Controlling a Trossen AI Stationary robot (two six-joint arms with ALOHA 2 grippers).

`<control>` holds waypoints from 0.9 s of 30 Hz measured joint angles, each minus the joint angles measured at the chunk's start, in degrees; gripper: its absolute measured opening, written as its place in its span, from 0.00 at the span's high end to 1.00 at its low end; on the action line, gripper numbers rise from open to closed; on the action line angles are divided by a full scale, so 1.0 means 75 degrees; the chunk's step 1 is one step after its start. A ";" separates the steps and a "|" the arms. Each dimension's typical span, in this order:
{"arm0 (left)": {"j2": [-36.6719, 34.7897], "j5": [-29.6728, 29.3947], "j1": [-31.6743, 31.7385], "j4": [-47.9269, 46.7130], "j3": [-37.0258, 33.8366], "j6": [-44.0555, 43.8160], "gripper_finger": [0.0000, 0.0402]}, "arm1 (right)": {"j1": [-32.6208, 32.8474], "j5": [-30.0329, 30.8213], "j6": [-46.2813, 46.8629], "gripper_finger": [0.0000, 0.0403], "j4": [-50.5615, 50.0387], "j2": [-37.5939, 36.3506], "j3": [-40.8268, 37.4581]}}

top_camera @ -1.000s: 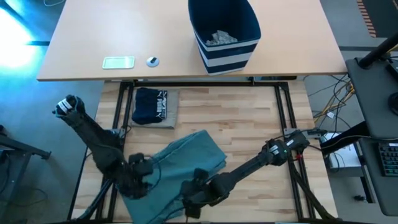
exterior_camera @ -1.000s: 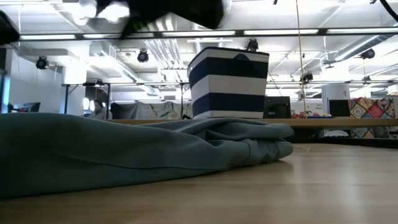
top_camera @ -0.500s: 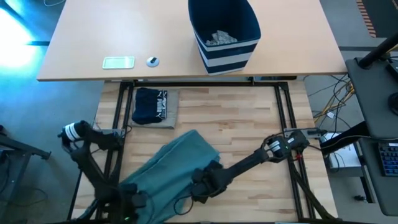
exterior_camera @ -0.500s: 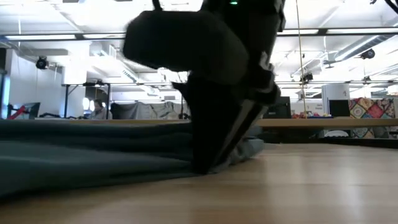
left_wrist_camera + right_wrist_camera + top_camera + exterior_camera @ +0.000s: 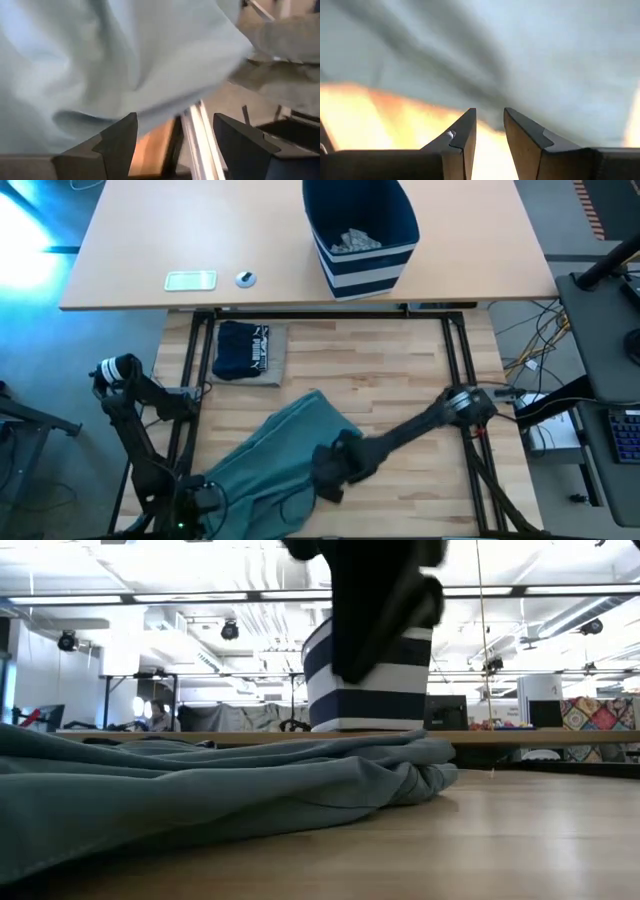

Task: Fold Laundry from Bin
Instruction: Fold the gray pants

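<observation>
teal garment [image 5: 275,455] front and centre, lying loose and rumpled on the near half of the wooden table [image 5: 400,380], one end trailing off toward the near left corner. it's not folded; from table height it reads as a heap of soft ridges.

the right gripper [image 5: 328,480] sits at the garment's right edge, low over the cloth. its own camera shows the two fingers [image 5: 462,137] narrowed to a slim gap with nothing between them, cloth just ahead. so nearly closed, not gripping.

the left gripper [image 5: 195,505] is down at the near left corner beside the trailing end. its fingers [image 5: 117,142] stand wide apart, cloth hanging ahead of them, nothing clamped. open and empty.

two jobs look done: the navy garment [image 5: 248,350] with white lettering lies as a tidy rectangle on a folded grey one at the far left of the wooden table, well apart from the teal one.

the bin [image 5: 358,232] stands on the lighter desk [image 5: 130,250] beyond, and small grey pieces [image 5: 350,242] sit in its bottom.

the count: two garments folded, one mid-fold, a small grey pile in the bin whose number i can't tell. one bin. two arms. on the desk, one flat white device [image 5: 190,280] and one small round thing [image 5: 245,278] beside it. i'd call it well short of halfway.
</observation>
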 joint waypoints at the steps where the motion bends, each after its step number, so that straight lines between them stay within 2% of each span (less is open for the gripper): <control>1: -0.0023 0.0017 -0.0025 0.0040 0.0005 0.0017 0.39 | -0.0094 0.0078 -0.0001 0.76 0.0029 -0.0216 -0.0185; 7: 0.0463 -0.0190 -0.0018 0.0344 0.0010 0.0333 0.39 | -0.0607 0.0506 0.0111 0.76 0.0627 -0.0955 -0.1585; 11: 0.1263 -0.0081 -0.0029 0.0999 0.0008 0.0745 0.39 | -0.1039 -0.0253 0.0135 0.77 0.1843 -0.1176 -0.2615; 14: 0.1671 0.0124 -0.0072 0.1221 0.0173 0.1052 0.39 | -0.1172 -0.0655 0.0101 0.80 0.2028 -0.1044 -0.3282; 19: 0.1798 0.0194 -0.0055 0.0041 0.0811 0.1709 0.39 | -0.1551 -0.0880 -0.0262 0.84 0.1780 -0.1206 -0.3831; 22: 0.1711 0.0268 0.0123 -0.0961 0.1269 0.2129 0.39 | -0.1718 -0.0664 -0.0625 0.86 0.1584 -0.1464 -0.3886; 25: 0.1681 0.0225 0.0377 -0.1237 0.1768 0.2439 0.39 | -0.1781 -0.0598 -0.0592 0.85 0.1521 -0.1910 -0.3830; 27: 0.1653 -0.0072 0.0515 -0.1243 0.2084 0.2672 0.39 | -0.1707 -0.0743 -0.0426 0.84 0.1646 -0.2318 -0.3743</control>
